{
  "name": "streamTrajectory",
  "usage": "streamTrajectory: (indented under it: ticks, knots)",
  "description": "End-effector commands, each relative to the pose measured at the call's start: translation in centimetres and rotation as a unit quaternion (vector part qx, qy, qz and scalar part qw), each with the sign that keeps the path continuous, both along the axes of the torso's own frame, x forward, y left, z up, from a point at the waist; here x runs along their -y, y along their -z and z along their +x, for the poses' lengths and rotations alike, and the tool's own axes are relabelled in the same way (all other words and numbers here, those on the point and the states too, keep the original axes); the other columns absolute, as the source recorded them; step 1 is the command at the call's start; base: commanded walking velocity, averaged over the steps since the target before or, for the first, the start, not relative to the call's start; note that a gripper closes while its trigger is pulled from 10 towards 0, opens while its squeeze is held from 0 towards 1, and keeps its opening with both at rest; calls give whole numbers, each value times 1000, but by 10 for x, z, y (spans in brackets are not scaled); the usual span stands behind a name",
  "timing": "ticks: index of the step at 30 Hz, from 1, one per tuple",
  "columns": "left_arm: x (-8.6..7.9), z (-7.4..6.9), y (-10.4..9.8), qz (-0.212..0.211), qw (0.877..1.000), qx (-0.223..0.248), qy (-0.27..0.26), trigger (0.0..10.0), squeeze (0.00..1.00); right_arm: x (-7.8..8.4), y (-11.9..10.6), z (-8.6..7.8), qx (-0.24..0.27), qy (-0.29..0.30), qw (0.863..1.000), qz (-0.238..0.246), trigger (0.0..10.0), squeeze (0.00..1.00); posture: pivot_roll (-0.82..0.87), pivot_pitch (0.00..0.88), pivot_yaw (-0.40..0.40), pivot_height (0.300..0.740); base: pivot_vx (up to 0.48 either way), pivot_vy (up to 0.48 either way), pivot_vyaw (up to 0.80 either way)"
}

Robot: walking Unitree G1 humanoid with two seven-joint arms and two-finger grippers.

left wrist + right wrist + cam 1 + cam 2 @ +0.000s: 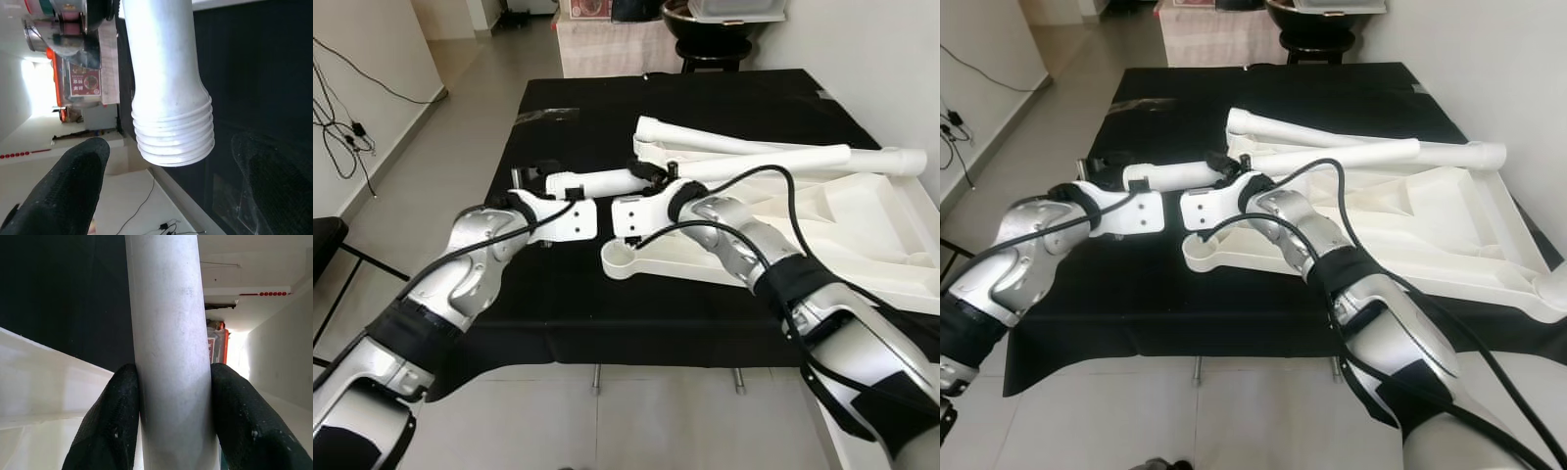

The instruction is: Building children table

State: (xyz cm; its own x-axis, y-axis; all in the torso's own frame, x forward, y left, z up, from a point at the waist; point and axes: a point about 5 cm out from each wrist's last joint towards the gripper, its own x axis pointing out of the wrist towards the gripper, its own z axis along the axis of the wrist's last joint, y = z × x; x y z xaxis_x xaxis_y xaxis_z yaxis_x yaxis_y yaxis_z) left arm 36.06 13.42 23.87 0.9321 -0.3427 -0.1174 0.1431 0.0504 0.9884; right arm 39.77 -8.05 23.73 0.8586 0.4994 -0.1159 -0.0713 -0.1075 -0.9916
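Both silver arms are stretched over a black table [558, 294]. One white leg [597, 181] is clamped by the right gripper [168, 396], while the left gripper [536, 174] is spread wide beside its threaded end [176, 142]. An upturned tabletop [862, 225] lies at the right, two more legs [754, 157] resting across it. Beyond, a stool [705, 49] is seen.

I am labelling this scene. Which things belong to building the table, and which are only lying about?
For the job:
- white leg, gripped by the right tool, threaded end by the left tool
- white tabletop, upside down
- two more legs

Lying about:
- black cloth
- cables on the floor
- black stool
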Motion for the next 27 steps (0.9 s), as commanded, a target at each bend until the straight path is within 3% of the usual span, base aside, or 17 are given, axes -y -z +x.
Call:
streamTrajectory:
  ticks: [1, 11, 18, 27]
  knots:
    - [2, 4, 2, 5, 1000, 9, -4, 10000, 0, -8, -7, -3, 4, -18, 1000, 15, 10000, 0, -54, 86, 29, 740, 0, 0, 0]
    - [-6, 13, -4, -16, 998, 43, -36, 10000, 0, -12, -5, -8, -13, -35, 999, 17, 10000, 0, -58, 90, 30, 740, 0, 0, 0]
    - [-6, 15, -3, -18, 998, 43, -41, 10000, 0, -13, -5, -9, -17, -39, 999, 17, 10000, 0, -59, 90, 30, 740, 0, 0, 0]
    - [-7, 21, 17, -29, 998, -7, -53, 10000, 0, -15, -11, -13, -19, -50, 998, 24, 10000, 0, -68, 93, 35, 740, 0, 0, 0]
